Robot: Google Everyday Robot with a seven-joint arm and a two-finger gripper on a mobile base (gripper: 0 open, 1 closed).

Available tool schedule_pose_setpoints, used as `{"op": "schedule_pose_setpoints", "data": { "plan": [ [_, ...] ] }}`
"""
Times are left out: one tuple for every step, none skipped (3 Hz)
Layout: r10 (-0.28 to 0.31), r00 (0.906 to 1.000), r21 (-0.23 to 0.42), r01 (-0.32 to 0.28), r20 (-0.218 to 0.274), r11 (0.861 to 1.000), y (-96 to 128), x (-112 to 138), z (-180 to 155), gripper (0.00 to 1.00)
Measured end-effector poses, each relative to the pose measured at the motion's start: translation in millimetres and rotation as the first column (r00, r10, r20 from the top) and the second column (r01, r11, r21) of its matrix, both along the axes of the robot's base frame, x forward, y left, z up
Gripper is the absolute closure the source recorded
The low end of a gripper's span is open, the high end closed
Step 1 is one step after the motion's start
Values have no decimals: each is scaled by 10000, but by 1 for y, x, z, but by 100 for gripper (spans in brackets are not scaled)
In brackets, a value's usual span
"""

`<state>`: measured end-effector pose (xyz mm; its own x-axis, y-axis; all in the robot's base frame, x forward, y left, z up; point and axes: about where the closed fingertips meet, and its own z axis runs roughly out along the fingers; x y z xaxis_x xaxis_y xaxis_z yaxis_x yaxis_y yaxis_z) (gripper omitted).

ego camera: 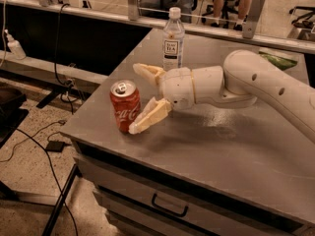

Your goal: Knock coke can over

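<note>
The red coke can (pixel 124 105) with white script and a silver top stands upright near the front left corner of the grey table (pixel 206 146). My gripper (pixel 140 98) is open, just right of the can, with its cream fingers spread. The near finger (pixel 147 117) lies against the can's lower right side. The far finger (pixel 146 72) is behind the can's top, apart from it. My white arm reaches in from the right.
A clear plastic tea bottle (pixel 173 39) with a white cap stands behind my gripper at the table's back. A green packet (pixel 278 59) lies at the back right. The table's left edge is close to the can. Drawers (pixel 167 205) front the table.
</note>
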<state>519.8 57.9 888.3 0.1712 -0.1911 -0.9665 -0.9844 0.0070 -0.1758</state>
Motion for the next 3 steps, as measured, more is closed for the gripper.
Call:
{"op": "schedule_pose_setpoints", "data": {
  "plan": [
    [-33,10000,121,33,35,9999,-2,3,-11,0],
    [5,10000,126,-6,40,9999,0,2,-11,13],
    [50,10000,127,-51,44,9999,2,1,-11,37]
  ]
}}
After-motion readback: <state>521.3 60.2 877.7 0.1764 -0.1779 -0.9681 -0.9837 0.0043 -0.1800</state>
